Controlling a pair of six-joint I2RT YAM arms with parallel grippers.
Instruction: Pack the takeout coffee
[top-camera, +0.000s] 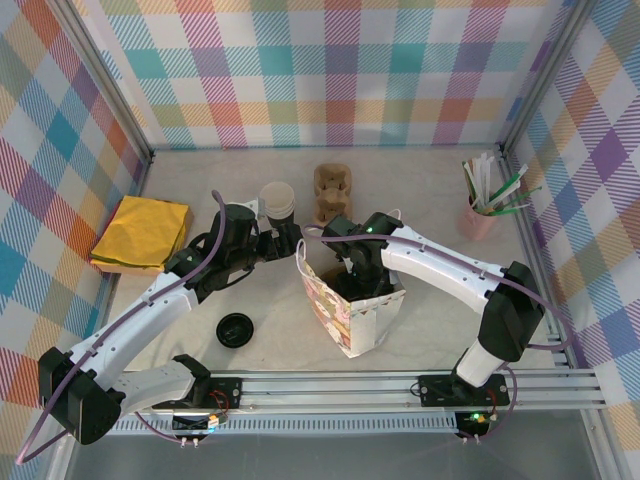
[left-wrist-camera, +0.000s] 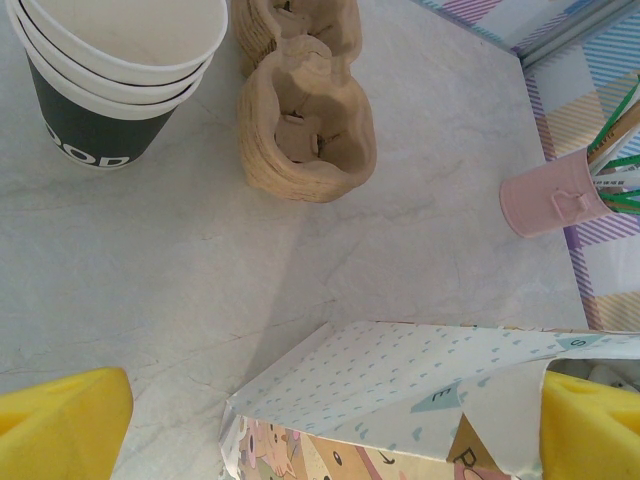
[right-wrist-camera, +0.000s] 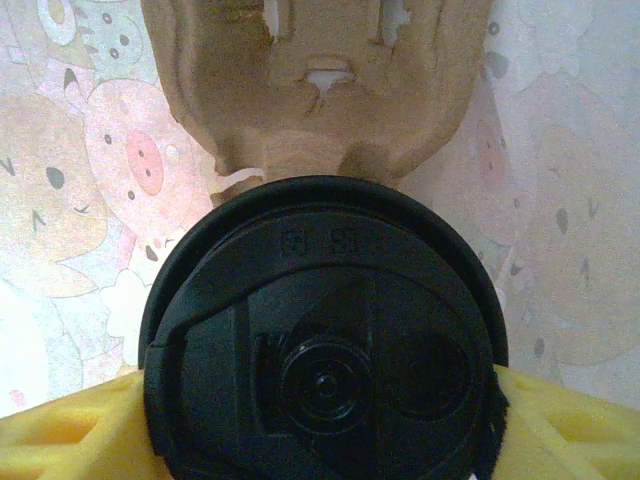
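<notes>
Takeout coffee (right-wrist-camera: 325, 340) clamped in right jaws inside paper bag (top-camera: 350, 325), beside cup carrier (right-wrist-camera: 310, 90); left jaws wide apart.

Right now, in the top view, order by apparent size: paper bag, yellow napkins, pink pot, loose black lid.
1. paper bag, standing nearer the camera
2. yellow napkins
3. pink pot and loose black lid: too alike to rank

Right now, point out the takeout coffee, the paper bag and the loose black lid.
takeout coffee (right-wrist-camera: 325, 335): right wrist view, on the top of its black lid.
paper bag (top-camera: 342, 316): top external view, on its patterned front wall.
loose black lid (top-camera: 234, 329): top external view, on its centre.
</notes>
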